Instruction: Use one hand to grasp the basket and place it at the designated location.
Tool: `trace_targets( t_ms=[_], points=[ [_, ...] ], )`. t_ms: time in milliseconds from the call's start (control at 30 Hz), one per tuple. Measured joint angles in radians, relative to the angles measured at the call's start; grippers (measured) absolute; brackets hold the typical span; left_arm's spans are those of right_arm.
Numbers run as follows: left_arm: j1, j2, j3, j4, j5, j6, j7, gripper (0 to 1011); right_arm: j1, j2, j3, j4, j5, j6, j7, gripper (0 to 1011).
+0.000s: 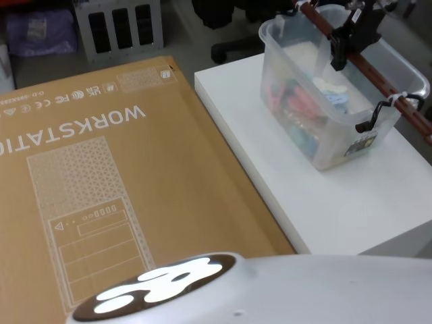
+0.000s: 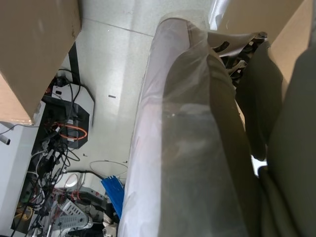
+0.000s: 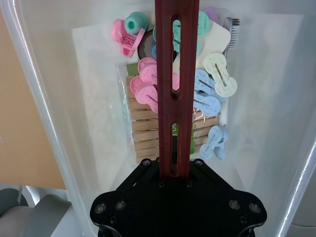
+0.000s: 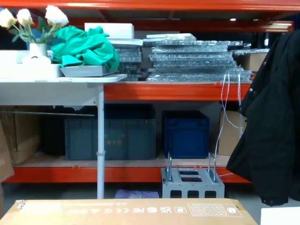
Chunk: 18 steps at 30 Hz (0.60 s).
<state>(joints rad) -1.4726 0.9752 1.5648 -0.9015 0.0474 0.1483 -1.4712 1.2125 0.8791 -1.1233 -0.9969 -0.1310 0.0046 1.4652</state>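
On the white table (image 1: pixel 351 202), beside a cardboard box (image 1: pixel 101 189), right gripper (image 1: pixel 344 42) fingers clamp the basket (image 1: pixel 324 128) handle (image 3: pixel 176 74).

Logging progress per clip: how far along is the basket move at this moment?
Done: the right tool has reached the basket's reddish-brown handle and, in the right wrist view, sits closed around it. In hand: setting the basket down; the basket rests on the white table. Left: releasing the handle and withdrawing; the designated spot cannot be identified. The left arm hangs idle.
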Motion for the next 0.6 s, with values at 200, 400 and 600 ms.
trace_targets(
  t_ms=[200,400,600],
  points=[
    [0.0,0.0,0.0,0.0,0.0,0.0,0.0,0,0.0,-0.024,0.005,0.036,-0.009,-0.021,0.018,0],
    [0.0,0.0,0.0,0.0,0.0,0.0,0.0,0,0.001,-0.051,0.004,0.078,-0.022,-0.037,0.034,0],
    [0.0,0.0,0.0,0.0,0.0,0.0,0.0,0,0.004,-0.061,0.002,0.093,-0.03,-0.038,0.043,25]
  ],
)
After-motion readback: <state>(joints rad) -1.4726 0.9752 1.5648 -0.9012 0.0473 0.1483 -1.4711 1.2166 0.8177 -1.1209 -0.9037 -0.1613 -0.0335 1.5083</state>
